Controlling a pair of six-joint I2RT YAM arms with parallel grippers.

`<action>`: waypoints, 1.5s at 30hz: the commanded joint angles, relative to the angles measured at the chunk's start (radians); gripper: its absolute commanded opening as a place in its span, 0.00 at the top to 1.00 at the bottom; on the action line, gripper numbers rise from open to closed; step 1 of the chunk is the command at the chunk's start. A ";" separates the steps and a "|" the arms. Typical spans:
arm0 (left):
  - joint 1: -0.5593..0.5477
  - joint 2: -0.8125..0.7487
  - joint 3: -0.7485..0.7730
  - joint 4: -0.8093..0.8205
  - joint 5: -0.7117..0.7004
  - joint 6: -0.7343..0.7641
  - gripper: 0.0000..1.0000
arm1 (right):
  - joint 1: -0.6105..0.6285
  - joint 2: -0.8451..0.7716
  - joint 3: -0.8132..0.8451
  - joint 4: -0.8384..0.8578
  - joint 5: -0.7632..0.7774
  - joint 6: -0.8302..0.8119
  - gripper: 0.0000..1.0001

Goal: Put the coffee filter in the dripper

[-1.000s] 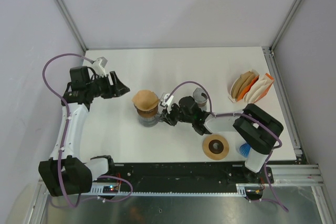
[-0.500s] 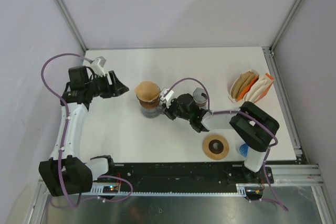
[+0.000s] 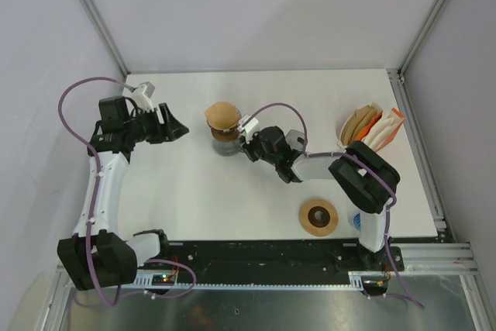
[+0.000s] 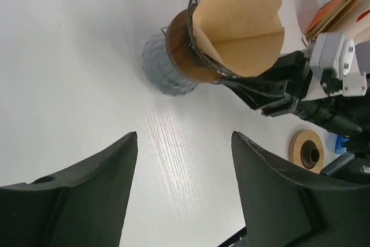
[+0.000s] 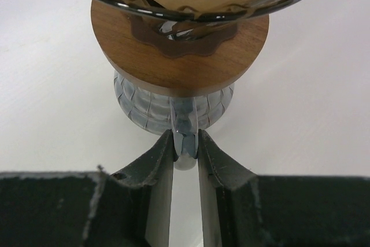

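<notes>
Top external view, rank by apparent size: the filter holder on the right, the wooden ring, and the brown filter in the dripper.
Largest: filter holder.
Then wooden ring and brown filter, which look nearly alike; the filter sits nearer the camera, so unranked.

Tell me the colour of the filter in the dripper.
The filter is light brown; clearest in left wrist view.

Left claw (image 4: 184, 143) hangs spread wide, arm bent; right claw (image 5: 185, 143) reaches left, pinched on a handle (image 5: 186, 121).
</notes>
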 commanded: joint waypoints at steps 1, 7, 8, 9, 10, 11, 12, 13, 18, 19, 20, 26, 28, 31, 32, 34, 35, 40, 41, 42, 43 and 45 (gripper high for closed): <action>0.015 0.002 0.045 0.014 0.030 0.023 0.29 | -0.036 0.046 0.060 -0.037 0.049 0.031 0.87; 0.016 0.013 0.051 0.015 0.032 0.022 0.29 | -0.056 0.069 0.110 -0.073 0.056 0.037 0.87; 0.017 0.015 0.052 0.015 0.034 0.022 0.29 | -0.059 0.073 0.117 -0.076 0.054 0.036 0.87; 0.016 0.017 0.053 0.014 0.035 0.021 0.29 | -0.063 0.077 0.125 -0.085 0.048 0.036 0.87; 0.016 0.018 0.053 0.014 0.035 0.021 0.29 | -0.066 0.079 0.133 -0.093 0.044 0.037 0.86; 0.016 0.018 0.053 0.014 0.035 0.022 0.29 | -0.069 0.082 0.137 -0.099 0.040 0.038 0.86; 0.017 0.019 0.054 0.015 0.035 0.022 0.29 | -0.071 0.083 0.140 -0.103 0.037 0.040 0.86; 0.018 0.019 0.054 0.015 0.035 0.024 0.29 | -0.072 0.085 0.143 -0.109 0.035 0.040 0.85; 0.024 0.016 0.050 0.014 0.043 0.024 0.29 | -0.075 0.089 0.159 -0.148 0.034 0.039 0.71; 0.024 0.015 0.049 0.015 0.044 0.024 0.29 | -0.075 0.089 0.160 -0.156 0.034 0.041 0.66; 0.025 0.014 0.048 0.015 0.045 0.025 0.29 | -0.074 0.088 0.160 -0.162 0.034 0.043 0.62; 0.029 0.006 0.042 0.015 0.045 0.031 0.29 | -0.050 0.049 0.160 -0.211 0.034 0.041 0.47; 0.029 0.003 0.041 0.015 0.046 0.033 0.29 | -0.038 0.024 0.160 -0.233 0.035 0.037 0.44; 0.031 0.001 0.040 0.015 0.050 0.034 0.29 | -0.023 -0.017 0.160 -0.271 0.037 0.035 0.40; 0.031 0.000 0.039 0.015 0.052 0.032 0.29 | -0.019 -0.034 0.160 -0.289 0.039 0.035 0.39; 0.031 -0.002 0.037 0.014 0.059 0.031 0.29 | -0.008 -0.066 0.160 -0.327 0.044 0.033 0.38; 0.031 -0.003 0.035 0.015 0.061 0.031 0.29 | -0.003 -0.087 0.160 -0.346 0.047 0.033 0.38; 0.031 -0.007 0.035 0.015 0.060 0.042 0.28 | 0.017 -0.175 0.160 -0.476 -0.005 0.038 0.37; 0.031 -0.007 0.035 0.015 0.059 0.043 0.28 | 0.022 -0.199 0.160 -0.499 -0.020 0.036 0.37; 0.031 -0.007 0.034 0.015 0.058 0.044 0.28 | 0.029 -0.220 0.160 -0.532 -0.031 0.034 0.37; 0.030 -0.009 0.033 0.015 0.058 0.044 0.28 | 0.039 -0.245 0.160 -0.558 -0.040 0.032 0.36; 0.030 -0.011 0.031 0.014 0.059 0.045 0.28 | 0.056 -0.300 0.160 -0.646 -0.049 0.023 0.36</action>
